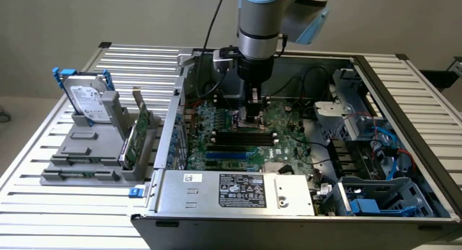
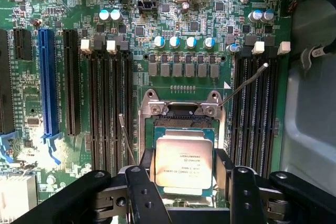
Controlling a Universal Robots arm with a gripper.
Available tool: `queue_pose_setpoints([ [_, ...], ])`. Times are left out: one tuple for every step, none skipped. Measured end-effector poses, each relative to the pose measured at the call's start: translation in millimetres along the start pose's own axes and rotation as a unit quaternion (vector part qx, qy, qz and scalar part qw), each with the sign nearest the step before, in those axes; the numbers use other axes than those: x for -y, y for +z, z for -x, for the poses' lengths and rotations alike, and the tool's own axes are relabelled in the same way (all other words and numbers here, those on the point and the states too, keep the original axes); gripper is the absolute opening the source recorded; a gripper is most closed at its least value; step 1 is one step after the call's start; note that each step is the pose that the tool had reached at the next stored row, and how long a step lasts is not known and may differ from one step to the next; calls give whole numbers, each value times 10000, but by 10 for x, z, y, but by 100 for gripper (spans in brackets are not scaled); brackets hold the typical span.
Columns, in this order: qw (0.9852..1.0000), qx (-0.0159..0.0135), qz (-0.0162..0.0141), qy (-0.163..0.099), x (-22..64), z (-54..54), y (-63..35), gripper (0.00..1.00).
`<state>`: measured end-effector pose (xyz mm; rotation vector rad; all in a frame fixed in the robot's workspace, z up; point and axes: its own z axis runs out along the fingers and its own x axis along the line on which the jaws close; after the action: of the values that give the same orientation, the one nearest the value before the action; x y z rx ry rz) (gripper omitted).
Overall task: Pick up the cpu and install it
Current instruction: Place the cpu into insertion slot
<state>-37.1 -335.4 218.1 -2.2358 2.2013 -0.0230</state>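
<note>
Wrist view: the cpu [image 2: 184, 163] lies flat, label up, over the open socket [image 2: 181, 109], right inside the gripper [image 2: 185, 167], which reaches around two opposite edges of it. Whether the gripper clamps the cpu or only sits around it, I cannot tell. Memory slots [image 2: 107, 108] run along either side of the gripper. Seen from the exterior view, the arm [image 1: 258, 22] stands upright, pointing straight down into the open computer case [image 1: 404, 125], with the gripper [image 1: 254, 116] low over the motherboard [image 1: 289, 144].
</note>
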Motion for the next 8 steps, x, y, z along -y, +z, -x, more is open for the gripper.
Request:
queue_pose_setpoints([
  [10000, 1, 0, -6, -1, -1, 9, 55],
  [10000, 3, 1, -12, -3, -3, 17, 55],
  [10000, 5, 2, -17, -4, -5, 24, 55],
  [10000, 7, 4, -22, -4, -8, 31, 55],
  [10000, 9, 7, -27, -4, -11, 37, 55],
  [10000, 10, 10, -31, -5, -14, 43, 55],
  [10000, 13, 15, -33, -5, -17, 48, 55],
  [10000, 15, 21, -35, -4, -20, 53, 55],
])
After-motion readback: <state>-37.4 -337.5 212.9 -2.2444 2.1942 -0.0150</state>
